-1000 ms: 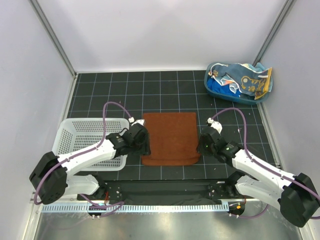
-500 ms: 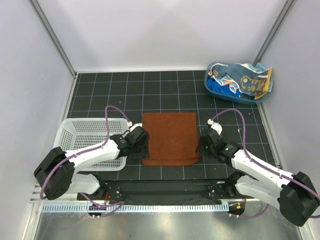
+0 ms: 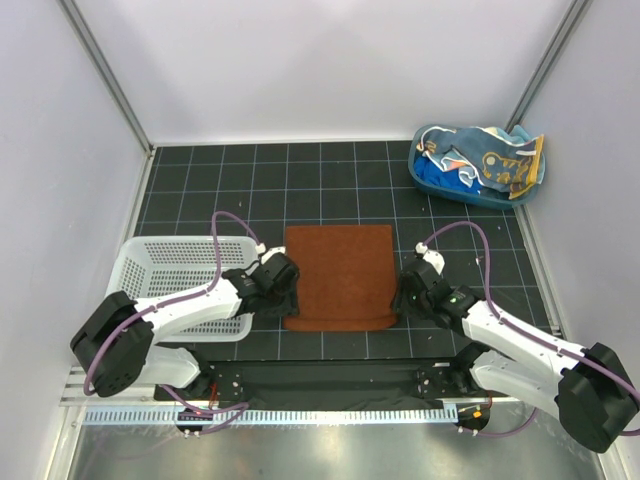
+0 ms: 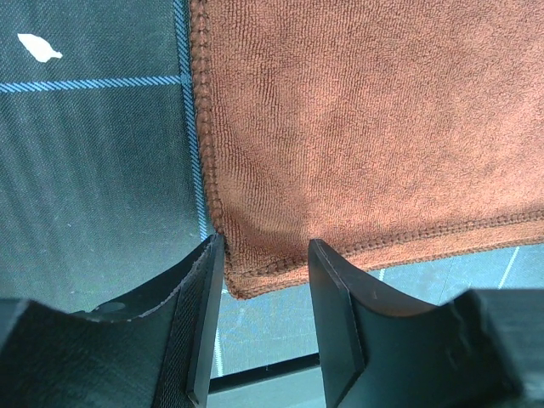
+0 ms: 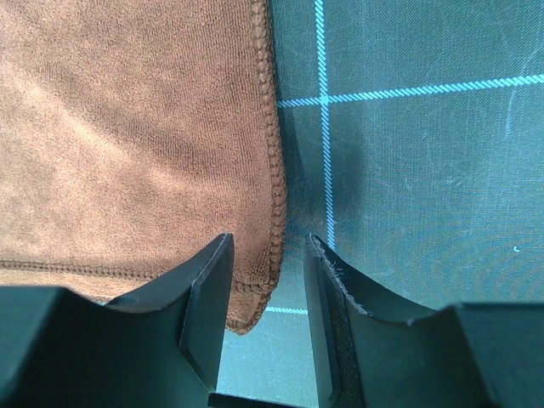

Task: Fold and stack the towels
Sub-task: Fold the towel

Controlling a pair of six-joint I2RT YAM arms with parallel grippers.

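The rust-brown towel (image 3: 340, 275) lies spread flat on the black gridded mat (image 3: 250, 180), midway between the two arms and nearer their bases than the far wall. To its left, just beside it, stands the white mesh basket (image 3: 135, 262). Well apart at the far right corner, the blue plastic tub (image 3: 415, 172) holds the other towels (image 3: 490, 165) in a loose heap, one draped over its rim.

The step in hand looks like the first fold of this towel, at the point of taking hold. The left gripper (image 4: 262, 255) is down at the near-left corner, with its jaws partly apart and the stitched corner lying between them, not pinched. The right gripper (image 5: 265, 251) sits likewise at the near-right corner, its jaws narrowly apart astride the hemmed side edge, with bare mat showing in the gap.

The next move probably calls for both pairs of fingers to close on their corners together. They would need to catch the cloth rather than slide off the hem, then lift and carry the near edge over to the far edge evenly, so the fold lands square.
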